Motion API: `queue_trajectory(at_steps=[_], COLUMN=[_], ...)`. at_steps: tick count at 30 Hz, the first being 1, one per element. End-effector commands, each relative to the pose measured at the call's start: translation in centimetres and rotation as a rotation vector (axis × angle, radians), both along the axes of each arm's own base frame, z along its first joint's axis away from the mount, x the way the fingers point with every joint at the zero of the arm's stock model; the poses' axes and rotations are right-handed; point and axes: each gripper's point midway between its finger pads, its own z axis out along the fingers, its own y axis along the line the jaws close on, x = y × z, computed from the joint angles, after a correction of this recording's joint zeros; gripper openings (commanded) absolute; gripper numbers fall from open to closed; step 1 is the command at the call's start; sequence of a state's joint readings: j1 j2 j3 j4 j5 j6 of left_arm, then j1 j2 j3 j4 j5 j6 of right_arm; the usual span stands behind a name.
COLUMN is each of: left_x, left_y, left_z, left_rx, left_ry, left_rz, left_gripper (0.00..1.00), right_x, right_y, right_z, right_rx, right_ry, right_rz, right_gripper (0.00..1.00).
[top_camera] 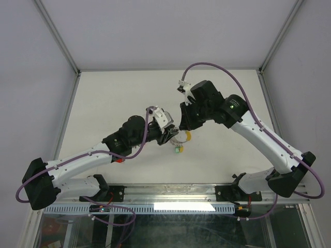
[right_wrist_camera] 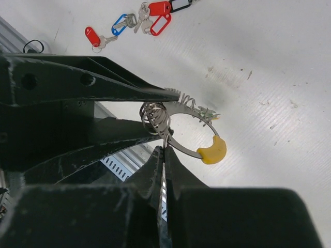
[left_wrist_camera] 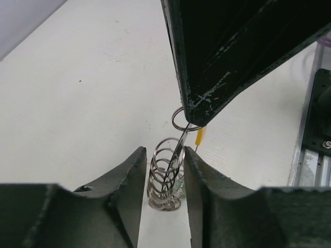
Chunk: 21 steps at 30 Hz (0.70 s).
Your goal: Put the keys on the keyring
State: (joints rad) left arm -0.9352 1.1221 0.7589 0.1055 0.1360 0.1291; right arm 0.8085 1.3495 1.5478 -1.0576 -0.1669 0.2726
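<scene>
The keyring (right_wrist_camera: 189, 109) is a thin silver loop with a yellow end piece (right_wrist_camera: 212, 150), and a bunch of small split rings (right_wrist_camera: 154, 117) is threaded on it. My right gripper (right_wrist_camera: 165, 150) is shut on one small ring (left_wrist_camera: 180, 120) at the loop's near side and holds it above the table. My left gripper (left_wrist_camera: 164, 151) is open, its fingers (left_wrist_camera: 135, 175) standing either side of the split rings (left_wrist_camera: 166, 178). Both grippers meet mid-table (top_camera: 176, 133). Several loose keys with red (right_wrist_camera: 93, 36), blue (right_wrist_camera: 120, 21) and red (right_wrist_camera: 159, 8) tags lie on the table beyond the left gripper.
A small green tag (top_camera: 178, 149) hangs below the loop, with the yellow piece (top_camera: 187, 136) beside it. A metal rail (right_wrist_camera: 121, 164) runs along the table's near edge below the grippers. White walls with metal posts (top_camera: 59, 39) close in the table (top_camera: 124, 98) on three sides.
</scene>
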Motion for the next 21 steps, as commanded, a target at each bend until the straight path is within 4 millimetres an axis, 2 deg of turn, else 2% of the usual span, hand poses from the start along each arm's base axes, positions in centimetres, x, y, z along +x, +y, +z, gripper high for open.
queue_trajectory(at_steps=[1,4,8,21], left_x=[-0.5,-0.8,-1.1,-0.9], left_y=[-0.3,-0.5,-1.0,-2.4], left_z=[3.7,3.6,3.5,4.2], left_rx=[-0.101,-0.102,-0.1,-0.087], left_ry=[-0.068,-0.064,-0.061,-0.1], left_rz=[-0.029,-0.05,-0.081,-0.119], left_gripper=[0.38,0.44,0.48,0.48], right_x=[-0.1,0.1,0.0,-0.9], right_y=[0.0,-0.1,0.0,0.2], right_z=[1.0,0.8,0.9,1.5], right_rx=[0.055,0.06,0.07,0.101], right_ry=[0.014,0.025,0.033,0.062], right_rz=[0.0,0.0,0.005,0.036], right_gripper=[0.0,0.0,0.0,0.0])
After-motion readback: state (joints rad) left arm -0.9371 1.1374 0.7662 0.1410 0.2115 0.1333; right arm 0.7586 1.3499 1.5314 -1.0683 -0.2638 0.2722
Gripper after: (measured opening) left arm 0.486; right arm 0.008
